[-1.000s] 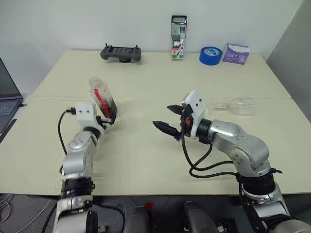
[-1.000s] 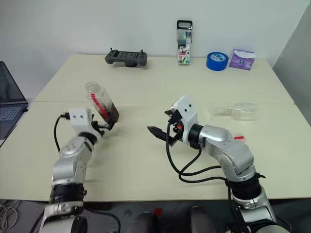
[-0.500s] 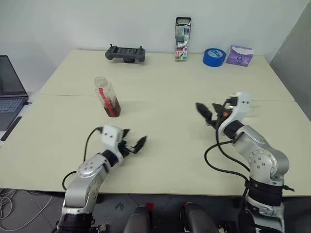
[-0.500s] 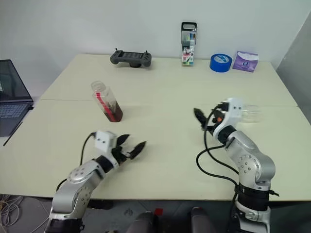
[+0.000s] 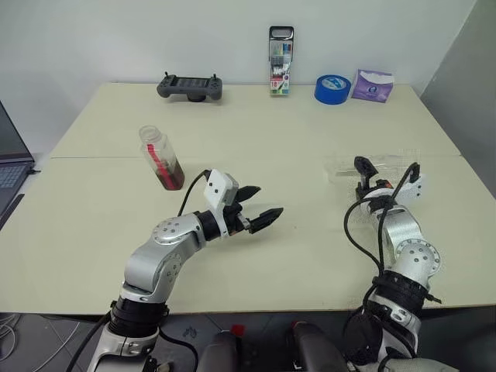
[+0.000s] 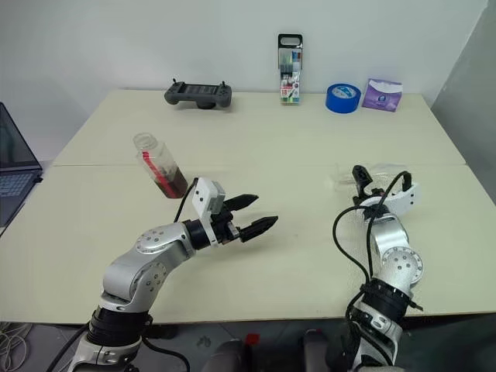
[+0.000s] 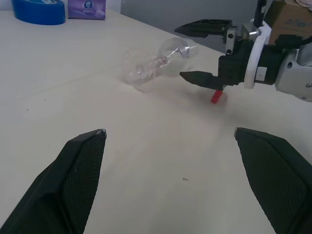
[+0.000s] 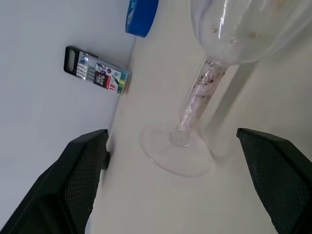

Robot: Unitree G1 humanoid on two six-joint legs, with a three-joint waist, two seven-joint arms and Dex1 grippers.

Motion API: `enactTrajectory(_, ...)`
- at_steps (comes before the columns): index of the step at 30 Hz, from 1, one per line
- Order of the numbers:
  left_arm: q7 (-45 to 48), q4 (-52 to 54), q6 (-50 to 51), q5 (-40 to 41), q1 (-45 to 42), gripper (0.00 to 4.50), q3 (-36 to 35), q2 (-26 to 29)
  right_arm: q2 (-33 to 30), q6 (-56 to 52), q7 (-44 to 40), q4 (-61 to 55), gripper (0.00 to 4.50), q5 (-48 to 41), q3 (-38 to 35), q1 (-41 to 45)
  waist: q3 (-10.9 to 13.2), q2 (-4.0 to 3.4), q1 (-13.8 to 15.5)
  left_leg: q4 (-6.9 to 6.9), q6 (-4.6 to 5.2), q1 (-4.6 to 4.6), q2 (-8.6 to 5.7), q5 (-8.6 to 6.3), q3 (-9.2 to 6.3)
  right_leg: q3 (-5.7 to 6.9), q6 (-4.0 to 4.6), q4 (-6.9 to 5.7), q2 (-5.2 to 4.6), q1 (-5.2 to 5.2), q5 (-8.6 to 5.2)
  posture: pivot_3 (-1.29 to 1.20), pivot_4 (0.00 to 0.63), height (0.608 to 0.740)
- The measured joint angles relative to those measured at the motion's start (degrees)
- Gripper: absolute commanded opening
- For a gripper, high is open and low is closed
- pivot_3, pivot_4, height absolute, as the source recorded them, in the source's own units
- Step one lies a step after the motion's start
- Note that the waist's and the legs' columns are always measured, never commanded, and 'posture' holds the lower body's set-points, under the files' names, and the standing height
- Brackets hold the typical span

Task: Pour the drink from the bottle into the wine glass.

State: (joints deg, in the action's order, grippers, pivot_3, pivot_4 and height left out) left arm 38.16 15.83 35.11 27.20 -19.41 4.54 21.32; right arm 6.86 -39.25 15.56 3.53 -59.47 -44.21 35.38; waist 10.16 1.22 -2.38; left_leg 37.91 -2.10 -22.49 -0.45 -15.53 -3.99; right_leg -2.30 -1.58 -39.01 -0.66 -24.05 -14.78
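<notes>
Bottle [image 5: 160, 158] left standing, uncapped, well left of wine glass [image 7: 158, 63]; left gripper [image 5: 257, 211] has released it, jaws wide, empty. Right gripper [image 6: 380, 183] has swung beside the glass lying on the tabletop [image 5: 310, 139], jaws wide, empty: righting the glass likely comes first

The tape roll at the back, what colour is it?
Blue; the tape roll shows best in the left eye view.

I use the bottle [image 5: 161, 159] as my landmark. It stands uncapped on the table [image 5: 294, 124], and the space on all its sides is free. To its right, my left gripper [image 5: 259, 219] hangs open in the middle. Far right of the bottle, the wine glass [image 7: 158, 63] lies on its side, just ahead of the spread fingers of my right gripper [image 5: 385, 168].
</notes>
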Motion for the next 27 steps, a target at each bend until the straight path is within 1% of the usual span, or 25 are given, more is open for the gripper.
enactTrajectory(3, -0.07, 0.01, 0.39, -0.01, -0.02, 4.47, -0.01, -0.02, -1.92, 3.36, -0.38, 7.44, 4.5, -1.4, -0.23, 2.82, 0.0, 0.0, -0.01, 0.0, 0.0, 0.0, 0.02, 0.0, 0.05, -0.01, 0.0, 0.0, 0.03, 0.0, 0.0, 0.0, 0.15, 0.74)
enactTrajectory(6, -0.11, 0.0, 0.39, -0.16, 0.07, 4.47, -0.04, 0.14, -3.27, 5.58, -1.34, 12.22, 4.5, -1.94, -0.26, 3.79, 0.0, 0.0, -0.01, 0.0, 0.0, -0.01, 0.02, 0.0, 0.09, -0.04, 0.0, 0.01, 0.03, 0.0, 0.0, 0.0, 0.15, 0.74)
enactTrajectory(9, -0.21, 0.01, 0.38, -0.33, 0.19, 4.47, -0.08, 0.27, -4.77, 7.97, -3.26, 17.54, 4.5, -2.39, -0.28, 5.36, 0.0, 0.0, -0.01, 0.01, 0.01, 0.0, 0.02, 0.0, 0.15, -0.07, 0.0, 0.0, 0.03, 0.0, 0.0, 0.0, 0.15, 0.74)
enactTrajectory(12, -0.27, 0.03, 0.38, -0.51, 0.41, 4.47, -0.12, 0.41, -7.59, 11.84, -6.12, 24.68, 4.5, -2.46, -0.71, 9.05, 0.0, -0.01, -0.01, 0.0, 0.01, 0.0, 0.03, 0.0, 0.2, -0.06, 0.0, 0.01, 0.04, 0.0, 0.0, 0.0, 0.15, 0.74)
enactTrajectory(18, -0.44, 0.04, 0.34, -0.77, 0.68, 4.47, -0.13, 0.53, -11.1, 15.99, -10.73, 34.6, 4.5, -1.79, -0.94, 12.26, 0.0, -0.01, 0.01, 0.03, 0.01, 0.08, 0.03, -0.01, 0.31, -0.15, 0.03, 0.02, 0.04, 0.05, 0.02, 0.0, 0.15, 0.74)
enactTrajectory(21, -0.46, 0.03, 0.2, -1.0, 0.66, 4.5, -0.13, 0.82, -12.25, 18.05, -12.57, 38.85, 3.98, -0.5, -0.71, 13.83, 0.0, 0.0, -0.01, 0.02, 0.02, 0.22, 0.04, -0.01, 0.33, -0.16, 0.03, 0.04, 0.05, 0.19, 0.02, 0.0, 0.15, 0.74)
enactTrajectory(26, -0.43, 0.03, -0.24, -1.3, 0.64, 4.5, -0.17, 1.06, -13.09, 20.9, -14.52, 44.12, 2.18, 0.56, -0.72, 14.64, 0.0, 0.0, -0.01, -0.01, 0.03, 0.32, 0.04, -0.02, 0.35, -0.18, 0.03, 0.06, 0.05, 0.27, 0.02, 0.0, 0.15, 0.74)
enactTrajectory(27, -0.41, 0.03, -0.24, -1.3, 0.62, 4.5, -0.17, 1.07, -13.09, 21.13, -14.52, 44.4, 1.89, 0.76, -0.72, 14.64, 0.0, -0.01, 0.0, -0.01, 0.03, 0.32, 0.04, -0.02, 0.34, -0.18, 0.03, 0.05, 0.05, 0.27, 0.02, 0.0, 0.15, 0.74)
